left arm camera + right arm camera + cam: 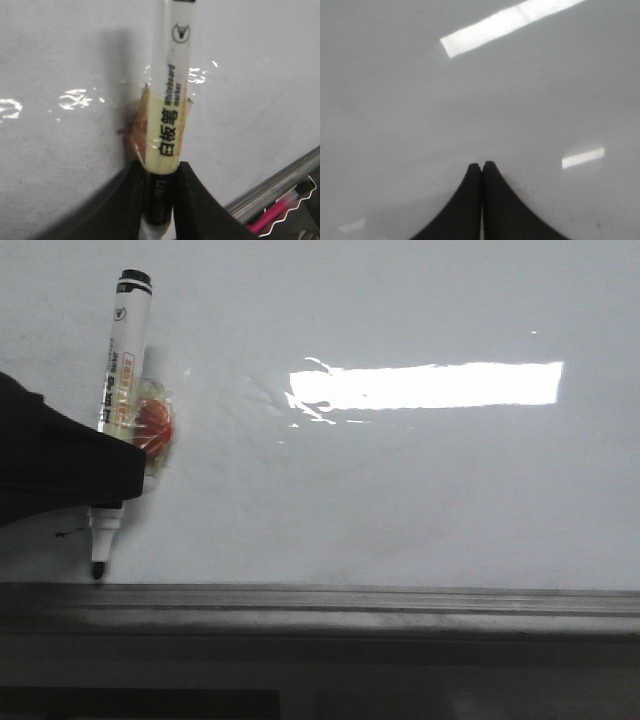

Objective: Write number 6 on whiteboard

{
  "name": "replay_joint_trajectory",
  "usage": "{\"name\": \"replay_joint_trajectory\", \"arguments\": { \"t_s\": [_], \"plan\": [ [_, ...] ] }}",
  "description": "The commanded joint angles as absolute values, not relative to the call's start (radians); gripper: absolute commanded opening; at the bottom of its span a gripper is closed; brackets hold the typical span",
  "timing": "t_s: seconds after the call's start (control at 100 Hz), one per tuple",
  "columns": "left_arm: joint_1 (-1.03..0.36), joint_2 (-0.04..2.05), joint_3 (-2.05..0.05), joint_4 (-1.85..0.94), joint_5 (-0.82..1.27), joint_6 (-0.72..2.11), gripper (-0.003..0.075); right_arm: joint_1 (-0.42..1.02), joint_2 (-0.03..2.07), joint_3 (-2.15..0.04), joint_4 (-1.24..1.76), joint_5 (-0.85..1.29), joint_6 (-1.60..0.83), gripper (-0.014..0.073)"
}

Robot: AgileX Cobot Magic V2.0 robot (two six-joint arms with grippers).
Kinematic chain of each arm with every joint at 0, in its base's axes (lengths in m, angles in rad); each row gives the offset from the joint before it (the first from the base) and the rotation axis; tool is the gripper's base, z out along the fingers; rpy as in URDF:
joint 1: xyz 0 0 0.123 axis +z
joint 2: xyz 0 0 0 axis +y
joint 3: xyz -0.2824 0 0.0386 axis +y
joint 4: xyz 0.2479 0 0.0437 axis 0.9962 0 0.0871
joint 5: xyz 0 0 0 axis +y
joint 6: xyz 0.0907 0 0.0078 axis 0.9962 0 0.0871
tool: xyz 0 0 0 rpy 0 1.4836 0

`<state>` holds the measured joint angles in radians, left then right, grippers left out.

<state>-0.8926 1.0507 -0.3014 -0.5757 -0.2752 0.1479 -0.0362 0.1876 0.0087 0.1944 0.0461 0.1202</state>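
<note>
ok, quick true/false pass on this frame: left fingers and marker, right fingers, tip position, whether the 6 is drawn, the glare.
1. The left fingers are shut on the white cylindrical whiteboard marker with black cap end. True.
2. The right fingers hold a second marker. False: they are closed together with nothing between them.
3. The marker's black tip sits near the dark grey metal frame edge at the bottom of the glossy pale grey-white whiteboard. True.
4. A complete 6 is already drawn on the board. False: only a tiny black ink dash shows near the tip.
5. A bright rectangular light reflection lies on the board, right of the marker. True.
</note>
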Motion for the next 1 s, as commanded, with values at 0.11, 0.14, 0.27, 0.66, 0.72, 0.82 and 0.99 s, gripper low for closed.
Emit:
{"name": "replay_joint_trajectory", "arguments": {
  "t_s": [0.11, 0.14, 0.27, 0.66, 0.72, 0.82, 0.99],
  "plan": [
    [-0.889, 1.066, -0.314, -0.616, -0.282, 0.143, -0.0019, -0.026, 0.209, -0.052, 0.193, 0.025, 0.112, -0.0071],
    [-0.890, 1.066, -0.314, -0.612, -0.278, 0.143, -0.0019, -0.020, 0.209, -0.065, 0.186, 0.045, 0.112, -0.0071],
    [-0.914, 1.055, -0.314, -0.576, -0.271, 0.143, -0.0019, 0.070, 0.209, -0.134, 0.135, 0.154, 0.045, -0.0071],
    [-0.961, 0.953, -0.368, -0.340, -0.204, 0.151, -0.0019, 0.438, 0.251, -0.208, 0.135, 0.246, -0.151, -0.0071],
    [-0.961, 0.955, -0.397, -0.277, -0.129, 0.151, -0.0019, 0.509, 0.266, -0.212, 0.135, 0.243, -0.154, -0.0071],
    [-0.961, 0.955, -0.441, -0.156, -0.014, 0.151, -0.0019, 0.597, 0.298, -0.235, 0.135, 0.243, -0.173, -0.0054],
    [-0.961, 0.955, -0.490, -0.060, 0.008, 0.151, -0.0019, 0.754, 0.404, -0.290, 0.135, 0.215, -0.238, 0.0056]
  ]
}}
